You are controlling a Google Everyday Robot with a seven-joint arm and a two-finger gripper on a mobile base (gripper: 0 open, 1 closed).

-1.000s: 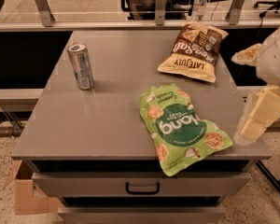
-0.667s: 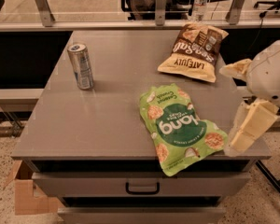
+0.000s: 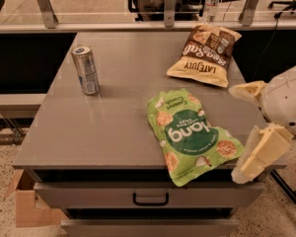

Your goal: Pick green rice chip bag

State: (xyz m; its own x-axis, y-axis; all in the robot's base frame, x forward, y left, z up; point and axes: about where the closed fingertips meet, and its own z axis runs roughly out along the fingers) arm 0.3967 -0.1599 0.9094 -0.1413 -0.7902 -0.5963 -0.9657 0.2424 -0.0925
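Fingers (image 3: pixel 264 152) of the gripper (image 3: pixel 235 132), two cream-coloured wedges at the right edge of the frame, stand well apart with nothing between them. One points left at mid-height. The other angles down toward the lower right corner of the table (image 3: pixel 113 127). Behind them sits the white rounded wrist housing (image 3: pixel 286 100), partly cut off by the frame edge. The wide spread, facing the target, reads as readiness for a grasp.

Just left of the lower finger lies the green rice chip bag (image 3: pixel 192 135), flat on the grey table in the lower centre-right of the frame, its bottom corner hanging over the front edge. The lower finger's tip is close to the bag's right corner; whether it touches cannot be told. A bag lying flat probably calls for a pinch at an edge, and the overhanging corner may offer one.

Farther out, in the upper right, a brown-and-cream chip bag (image 3: pixel 205 56) lies flat, only a small gap from the green one. A silver and blue can (image 3: pixel 86 69) stands upright on the upper left part of the table. Below the tabletop is a drawer with a dark handle (image 3: pixel 150 199), and a cardboard box (image 3: pixel 27 209) sits on the floor at lower left.
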